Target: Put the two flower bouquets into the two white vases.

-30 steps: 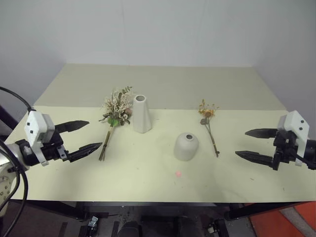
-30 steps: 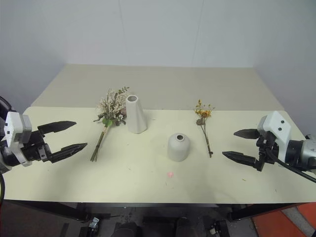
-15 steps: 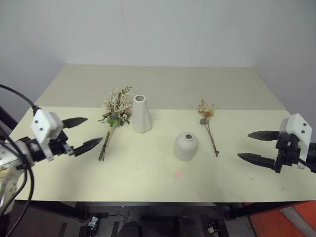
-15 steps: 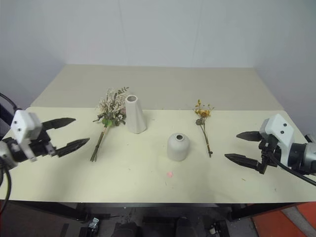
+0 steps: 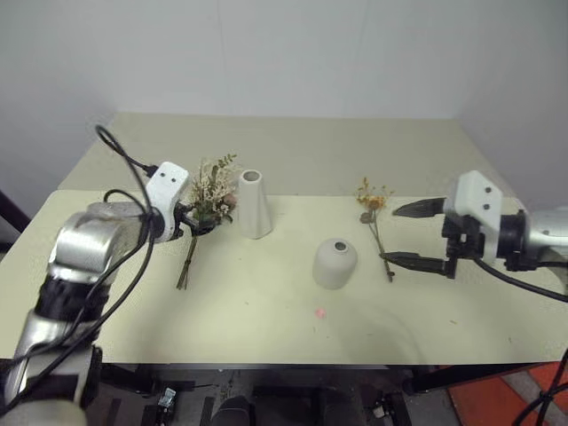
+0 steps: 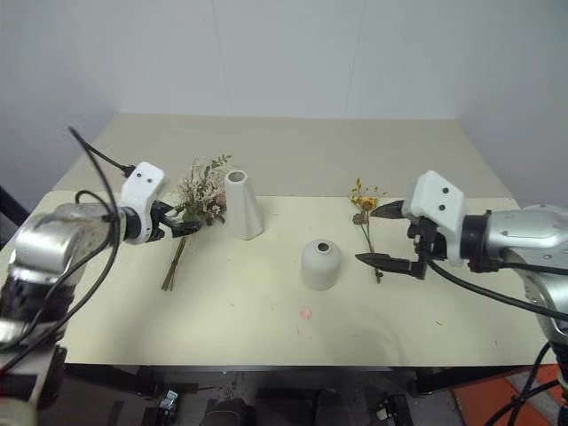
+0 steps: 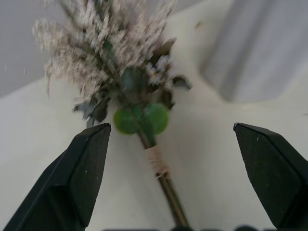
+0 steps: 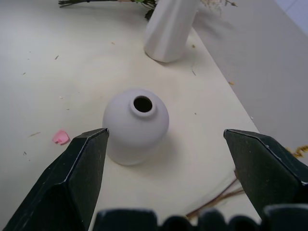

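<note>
On the matte cream table, in the head views, we see the big bushy bouquet lying flat with its cream-white sprigs and green leaves beside the tall tapered vase, whose surface is smooth, chalky white. Our left gripper hovers at the bunch's head with its black fingers spread, gripping nothing. The squat dome vase stands nearer the table's front, a small pink scrap before it. To its right lies the sparse bouquet, thin brown stems tipped with yellow-orange flowers; our right gripper hangs beside it, fingers wide apart and empty. Through the left wrist view, feathery dried sprigs, round green leaves and a twine-bound stem sit between the two parted fingers. Through the right wrist view, the dome vase shows its small round top hole, with the tapered vase well behind it.
</note>
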{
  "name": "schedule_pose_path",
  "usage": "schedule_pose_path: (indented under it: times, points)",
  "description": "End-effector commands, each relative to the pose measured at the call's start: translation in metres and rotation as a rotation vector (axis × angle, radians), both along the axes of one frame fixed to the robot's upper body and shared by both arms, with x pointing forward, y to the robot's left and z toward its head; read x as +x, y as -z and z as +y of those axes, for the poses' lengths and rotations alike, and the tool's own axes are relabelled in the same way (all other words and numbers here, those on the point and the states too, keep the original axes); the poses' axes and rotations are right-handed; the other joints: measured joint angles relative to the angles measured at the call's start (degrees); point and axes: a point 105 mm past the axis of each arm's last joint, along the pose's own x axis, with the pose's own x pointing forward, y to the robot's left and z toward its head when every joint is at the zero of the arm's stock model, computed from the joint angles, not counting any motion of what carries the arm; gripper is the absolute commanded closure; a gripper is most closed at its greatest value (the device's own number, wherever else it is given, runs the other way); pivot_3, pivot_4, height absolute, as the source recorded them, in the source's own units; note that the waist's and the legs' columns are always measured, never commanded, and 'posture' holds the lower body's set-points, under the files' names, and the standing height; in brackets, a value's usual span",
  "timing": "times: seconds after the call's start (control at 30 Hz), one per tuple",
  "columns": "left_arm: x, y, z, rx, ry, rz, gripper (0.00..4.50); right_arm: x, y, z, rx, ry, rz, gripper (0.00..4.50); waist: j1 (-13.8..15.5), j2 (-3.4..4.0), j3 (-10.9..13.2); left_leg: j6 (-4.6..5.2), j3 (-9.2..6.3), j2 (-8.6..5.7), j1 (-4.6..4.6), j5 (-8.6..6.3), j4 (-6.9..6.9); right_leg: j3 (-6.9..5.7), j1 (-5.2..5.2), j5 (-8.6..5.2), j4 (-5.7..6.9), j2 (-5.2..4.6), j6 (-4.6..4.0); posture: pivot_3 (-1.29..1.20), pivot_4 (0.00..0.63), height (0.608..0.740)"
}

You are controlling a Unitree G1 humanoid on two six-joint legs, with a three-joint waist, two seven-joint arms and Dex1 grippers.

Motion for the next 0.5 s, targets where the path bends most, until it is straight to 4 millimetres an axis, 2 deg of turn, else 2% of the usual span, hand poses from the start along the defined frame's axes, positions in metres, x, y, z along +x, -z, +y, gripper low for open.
schedule_pose_path:
  times: [0.03,0.2,0.37,0.5]
  points:
    - [0.007,-0.01,0.012,-0.003,-0.062,0.008,0.06,0.002,-0.013,0.006,0.013,-0.003,-0.059,0.0,-0.2,0.01,0.0,0.0,0.0,0.0,0.0,0.0,0.0,0.01,-0.01,0.0,0.02,0.0,0.0,0.0,0.15,0.74]
    - [0.018,0.001,0.02,-0.072,-0.139,0.086,0.06,0.004,-0.014,0.014,0.027,-0.015,-0.078,0.0,0.2,0.01,0.0,0.0,0.0,0.0,-0.02,0.0,0.01,0.01,-0.1,0.01,0.08,-0.01,-0.01,0.0,0.15,0.74]
    - [0.023,0.014,0.016,-0.127,-0.143,0.171,0.06,0.008,-0.017,0.01,0.03,0.005,-0.091,0.0,0.2,0.01,0.0,-0.01,0.0,-0.01,-0.03,0.01,0.03,0.0,-0.1,0.05,0.11,-0.02,-0.04,0.0,0.15,0.74]
    - [0.033,0.017,0.012,-0.175,-0.143,0.18,0.06,0.009,-0.014,0.011,0.033,0.007,-0.089,0.0,0.2,0.0,0.0,-0.01,0.0,-0.02,-0.06,0.01,0.03,-0.01,-0.1,0.05,0.09,-0.02,-0.04,0.0,0.15,0.74]
